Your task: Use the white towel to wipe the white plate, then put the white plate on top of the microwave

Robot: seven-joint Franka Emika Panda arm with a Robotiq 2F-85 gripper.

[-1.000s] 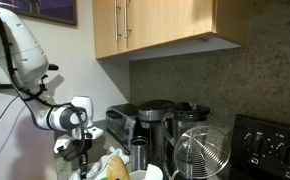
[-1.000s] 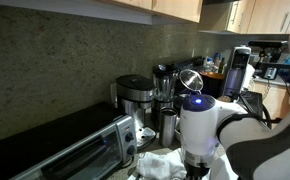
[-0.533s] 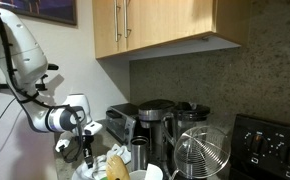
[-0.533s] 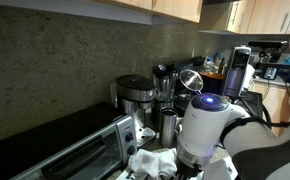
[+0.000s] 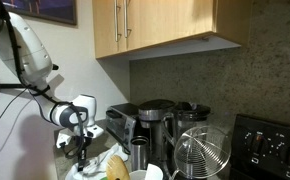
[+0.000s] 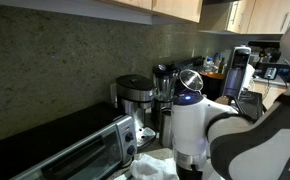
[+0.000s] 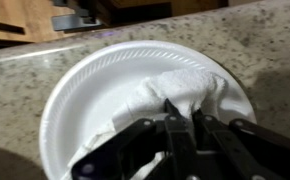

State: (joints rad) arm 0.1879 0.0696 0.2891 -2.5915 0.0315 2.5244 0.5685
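Observation:
In the wrist view a round white plate (image 7: pixel 85 85) lies on a speckled granite counter. A crumpled white towel (image 7: pixel 185 88) rests on the plate's right half. My gripper (image 7: pixel 181 108) is shut on the towel's near edge, fingers pressed down onto the plate. In an exterior view the gripper (image 5: pixel 82 152) points down at the counter by the towel (image 5: pixel 112 161). In an exterior view the towel (image 6: pixel 155 164) shows beside the arm and the microwave (image 6: pixel 60 145) stands at the left. The plate's edge shows below the gripper in one exterior view and is hidden in the other.
A microwave (image 5: pixel 121 122), a coffee maker (image 5: pixel 155 122), a metal cup (image 5: pixel 140 152) and a wire basket (image 5: pixel 202 152) crowd the counter. Wooden cabinets (image 5: pixel 165 25) hang overhead. A stove (image 5: pixel 269 145) stands at the far end. A yellowish object (image 5: pixel 117 169) lies near the towel.
The arm has swung sideways and back over the plate, dragging the towel with it. The towel stays gripped throughout.

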